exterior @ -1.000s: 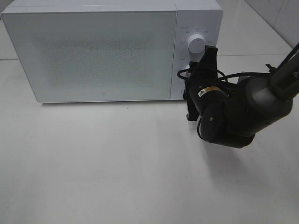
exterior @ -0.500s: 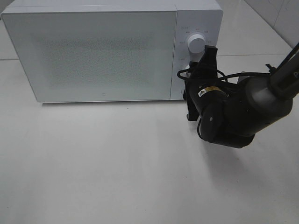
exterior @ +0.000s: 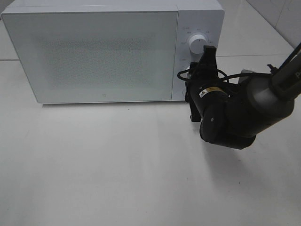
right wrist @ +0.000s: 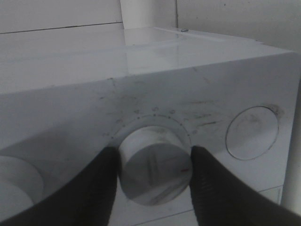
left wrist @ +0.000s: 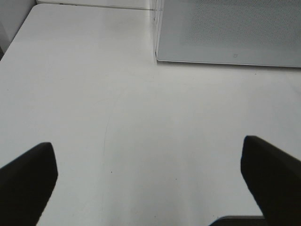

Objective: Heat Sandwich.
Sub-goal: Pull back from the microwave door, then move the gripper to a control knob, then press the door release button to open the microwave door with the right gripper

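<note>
Your right pincer [right wrist: 154, 151], closed on the lower dial [right wrist: 153, 174], has twisted slightly: timer being set, probably. Left pincer [left wrist: 149, 174] gapes wide over worktop [left wrist: 117, 94]. Sandwich unseen; microwave door [exterior: 94, 56] shut, so presumably inside.

Microwave [exterior: 113, 52]: one.
Knobs on microwave panel: two, upper knob [exterior: 196, 44] and lower knob [right wrist: 150, 174].
Flat round disc [right wrist: 251, 133] on same panel, beside lower knob: one.
Surface [exterior: 117, 179] under microwave: one.
Arm [exterior: 244, 113] in front of microwave panel: one in high view.
Hands: two, right hand [right wrist: 154, 155] at microwave panel and left hand [left wrist: 150, 179] out in front of microwave.
Fingers [left wrist: 28, 181]: two per hand, four total.
</note>
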You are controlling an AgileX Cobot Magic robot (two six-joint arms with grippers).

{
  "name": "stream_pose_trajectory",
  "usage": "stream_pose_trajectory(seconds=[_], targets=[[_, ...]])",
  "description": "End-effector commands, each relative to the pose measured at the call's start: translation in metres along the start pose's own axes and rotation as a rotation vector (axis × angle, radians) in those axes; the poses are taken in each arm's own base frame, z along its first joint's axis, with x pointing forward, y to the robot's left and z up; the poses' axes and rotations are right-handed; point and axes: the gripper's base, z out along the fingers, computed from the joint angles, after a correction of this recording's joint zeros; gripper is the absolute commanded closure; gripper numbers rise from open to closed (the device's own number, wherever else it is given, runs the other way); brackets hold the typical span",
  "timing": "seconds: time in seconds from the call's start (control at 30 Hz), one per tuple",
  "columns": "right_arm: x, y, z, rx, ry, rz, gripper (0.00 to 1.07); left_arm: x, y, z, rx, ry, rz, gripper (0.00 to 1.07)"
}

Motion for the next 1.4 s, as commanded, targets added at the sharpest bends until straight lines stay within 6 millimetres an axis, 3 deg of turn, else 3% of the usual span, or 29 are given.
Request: stream_pose_trajectory(seconds=[0.03,0.27,0.57,0.83,1.07,1.4], targets=[[0.001,0.032,-0.002,-0.285,-0.027,-0.036,0.48,0.000,-0.001,-0.002,0.006,-0.031,-0.005,0.08],[-0.005,0.025,-0.009,-0.222,-0.023,-0.070,0.33,0.000,-0.001,-0.002,0.006,-0.031,-0.005,0.08],[-0.011,0.017,-0.026,-0.081,0.044,-0.138,0.33,0.000,-0.001,-0.002,0.006,-0.031,-0.005,0.08],[-0.018,0.011,-0.053,0.055,0.155,-0.305,0.33,0.000,-0.001,-0.002,0.006,-0.031,-0.005,0.08],[-0.022,0.015,-0.078,0.134,0.289,-0.572,0.33,0.000,-0.001,-0.002,0.006,-0.031,-0.005,0.08],[-0.019,0.029,-0.110,0.263,0.596,-1.112,0.33,0.000,-0.001,-0.002,0.006,-0.031,-0.005,0.08]])
